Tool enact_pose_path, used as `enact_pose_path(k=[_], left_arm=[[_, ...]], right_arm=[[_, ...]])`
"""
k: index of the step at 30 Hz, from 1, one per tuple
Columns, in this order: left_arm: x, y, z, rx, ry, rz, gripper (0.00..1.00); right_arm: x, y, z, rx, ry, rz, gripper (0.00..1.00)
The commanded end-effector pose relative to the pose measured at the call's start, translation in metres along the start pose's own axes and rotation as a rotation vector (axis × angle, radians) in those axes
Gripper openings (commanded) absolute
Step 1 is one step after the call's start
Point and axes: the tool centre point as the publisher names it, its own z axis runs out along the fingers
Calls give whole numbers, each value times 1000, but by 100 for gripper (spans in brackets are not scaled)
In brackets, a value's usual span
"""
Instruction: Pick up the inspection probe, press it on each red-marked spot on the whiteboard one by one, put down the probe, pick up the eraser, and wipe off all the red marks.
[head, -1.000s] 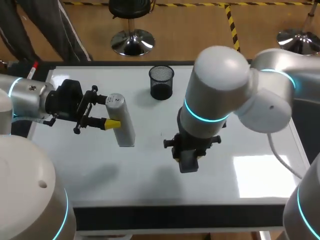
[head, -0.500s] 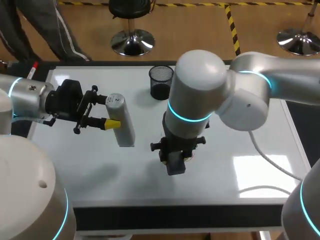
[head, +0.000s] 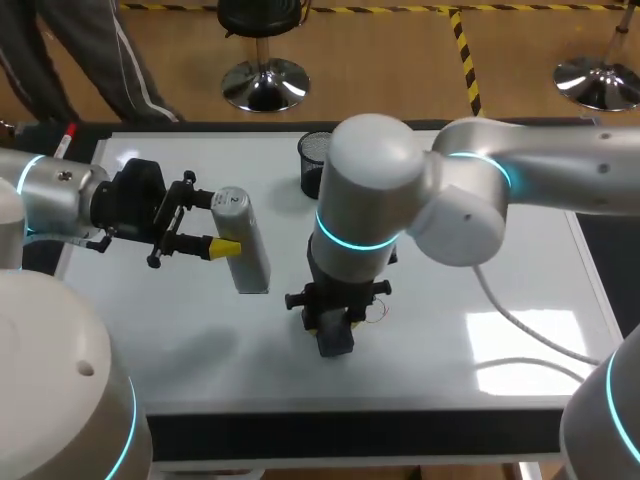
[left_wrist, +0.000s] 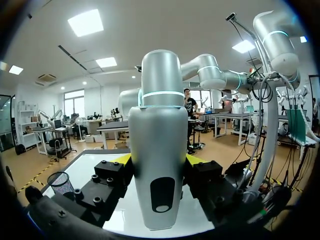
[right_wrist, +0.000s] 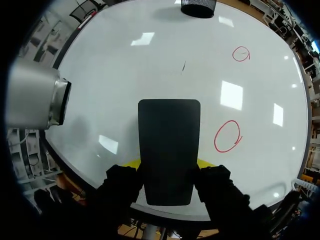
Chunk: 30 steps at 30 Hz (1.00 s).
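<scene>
My left gripper (head: 222, 222) is shut on the grey cylindrical probe (head: 250, 262) and holds it over the left part of the whiteboard (head: 500, 290). In the left wrist view the probe (left_wrist: 157, 150) fills the space between the yellow fingers (left_wrist: 122, 159). My right gripper (head: 333, 325) points down at the board's front middle, shut on the black eraser (head: 336, 341). In the right wrist view the eraser (right_wrist: 169, 150) is low over the board, with one red circle (right_wrist: 227, 136) just beside it and another red circle (right_wrist: 241, 54) farther ahead. A red mark (head: 376, 312) shows by the right wrist.
A black mesh cup (head: 318, 160) stands at the board's far edge, behind my right arm; the right wrist view has the mesh cup (right_wrist: 198, 7) far ahead. A short dark stroke (right_wrist: 183, 66) lies on the board ahead of the eraser.
My right arm has moved left across the board with the eraser, from right of centre to the front middle. The left arm and probe have not moved.
</scene>
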Motion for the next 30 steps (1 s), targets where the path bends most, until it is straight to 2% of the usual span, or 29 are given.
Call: enact_pose_path(k=[1,10,30], left_arm=[[0,0,0,2,1,2,0],[0,0,0,2,1,2,0],[0,0,0,2,1,2,0]], right_arm=[[3,8,14,23,-5,-2,0],[-7,10,26,52,-8,1,0],[-64,-4,31,84,-18,101,0]])
